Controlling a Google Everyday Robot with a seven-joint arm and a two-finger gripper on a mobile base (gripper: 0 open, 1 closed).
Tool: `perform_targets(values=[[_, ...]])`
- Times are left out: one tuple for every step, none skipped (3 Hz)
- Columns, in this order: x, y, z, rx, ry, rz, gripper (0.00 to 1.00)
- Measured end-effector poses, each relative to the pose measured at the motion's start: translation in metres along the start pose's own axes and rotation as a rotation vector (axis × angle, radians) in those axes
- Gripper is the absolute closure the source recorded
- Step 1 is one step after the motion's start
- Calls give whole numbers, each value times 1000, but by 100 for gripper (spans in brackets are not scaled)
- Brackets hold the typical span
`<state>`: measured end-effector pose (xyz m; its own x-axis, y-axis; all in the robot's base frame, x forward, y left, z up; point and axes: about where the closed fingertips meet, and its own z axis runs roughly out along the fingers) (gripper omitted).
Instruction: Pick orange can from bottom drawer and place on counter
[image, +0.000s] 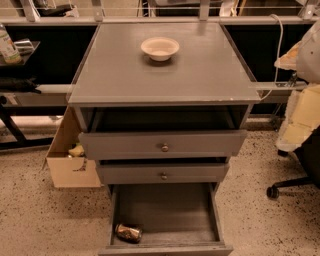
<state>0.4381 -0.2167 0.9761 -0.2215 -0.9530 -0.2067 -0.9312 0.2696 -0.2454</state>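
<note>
The orange can (129, 232) lies on its side in the front left corner of the bottom drawer (165, 212), which is pulled out wide and shows a plain grey floor. The counter (160, 75) is the flat grey top of the cabinet, and it carries a white bowl (160, 48) near its back middle. My gripper is at the right edge of the view, so nothing is near the can or touching it.
Two shallower drawers with round knobs (164, 147) are partly pulled out above the bottom drawer. A cardboard box (70, 160) stands on the floor to the left. A chair base (287, 187) stands to the right.
</note>
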Motion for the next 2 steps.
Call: perform_targets(values=[[-1,0,-1,9,-10,-3,0],[-14,9,32,-46,-102,-7,0]])
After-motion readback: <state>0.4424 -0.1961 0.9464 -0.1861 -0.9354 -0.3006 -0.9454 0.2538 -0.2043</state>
